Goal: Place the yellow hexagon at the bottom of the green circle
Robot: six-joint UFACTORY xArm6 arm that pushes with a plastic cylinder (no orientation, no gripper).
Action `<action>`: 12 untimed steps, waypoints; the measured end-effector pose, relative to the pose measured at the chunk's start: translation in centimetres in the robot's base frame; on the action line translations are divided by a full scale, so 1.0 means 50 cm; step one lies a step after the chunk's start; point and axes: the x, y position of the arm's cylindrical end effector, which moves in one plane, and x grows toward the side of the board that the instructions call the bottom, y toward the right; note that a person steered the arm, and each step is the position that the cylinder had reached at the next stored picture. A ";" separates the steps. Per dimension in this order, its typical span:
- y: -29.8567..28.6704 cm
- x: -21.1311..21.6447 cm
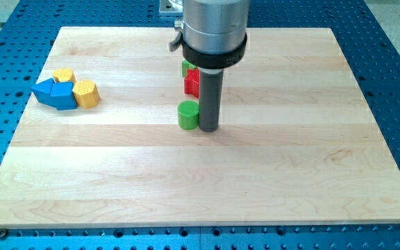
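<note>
Landmark: the green circle [188, 114], a short green cylinder near the middle of the wooden worktop [207, 187].
My tip: the lower end of the dark rod [208, 129] stands on the worktop just to the view's right of the green circle, touching it or nearly so.
Claw: the arm carries none, only the straight rod, so nothing is held.
Yellow hexagon [85, 93]: lies well apart from the green circle, far toward the view's left and slightly toward the top; equally far from my tip.
Blue blocks [55, 94]: touch the yellow hexagon on its left side; their exact shape is unclear.
Second yellow block [62, 75]: just above the blue blocks, well left of the green circle.
Red block [192, 82]: just above the green circle, partly hidden by the rod.
Second green block [187, 66]: above the red block, mostly hidden.
</note>
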 end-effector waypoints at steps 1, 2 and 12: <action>-0.044 0.084; -0.075 -0.005; -0.477 0.017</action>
